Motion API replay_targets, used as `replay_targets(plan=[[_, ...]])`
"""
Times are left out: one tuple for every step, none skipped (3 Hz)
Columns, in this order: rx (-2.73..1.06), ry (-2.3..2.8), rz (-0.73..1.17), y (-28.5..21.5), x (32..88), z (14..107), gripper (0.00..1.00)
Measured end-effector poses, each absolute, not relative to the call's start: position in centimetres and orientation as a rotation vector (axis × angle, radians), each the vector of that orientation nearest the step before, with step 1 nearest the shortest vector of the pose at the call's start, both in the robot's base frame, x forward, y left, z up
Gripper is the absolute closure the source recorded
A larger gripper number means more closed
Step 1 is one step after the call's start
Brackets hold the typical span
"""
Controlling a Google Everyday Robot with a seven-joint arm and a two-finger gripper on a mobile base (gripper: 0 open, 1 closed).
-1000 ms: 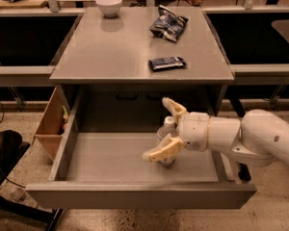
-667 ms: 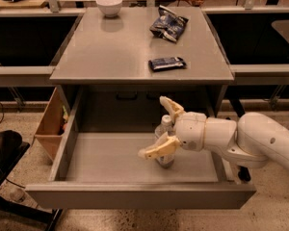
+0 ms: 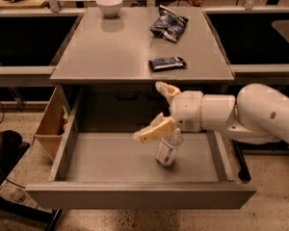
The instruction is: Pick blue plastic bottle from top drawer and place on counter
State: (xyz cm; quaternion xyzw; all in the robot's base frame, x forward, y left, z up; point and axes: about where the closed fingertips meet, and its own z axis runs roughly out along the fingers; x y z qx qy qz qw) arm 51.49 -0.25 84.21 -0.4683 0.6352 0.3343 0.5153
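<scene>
Cream tool (image 3: 147,111) splayed — over bottle (image 3: 167,151)

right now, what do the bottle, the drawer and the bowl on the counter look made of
The blue plastic bottle looks like clear plastic: the drawer floor shows through it. The top drawer seems painted metal, with thin flat matte grey walls. The bowl is smooth and white, ceramic or plastic. The tool hangs open just above the bottle, over the drawer.
</scene>
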Motion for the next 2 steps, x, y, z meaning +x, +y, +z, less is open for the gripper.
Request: replay_targets(plan=[[-1.109, 1.599, 0.743, -0.90, 51.82, 88.95, 0.00], [-1.110, 1.598, 0.744, -0.83, 51.79, 88.93, 0.00]])
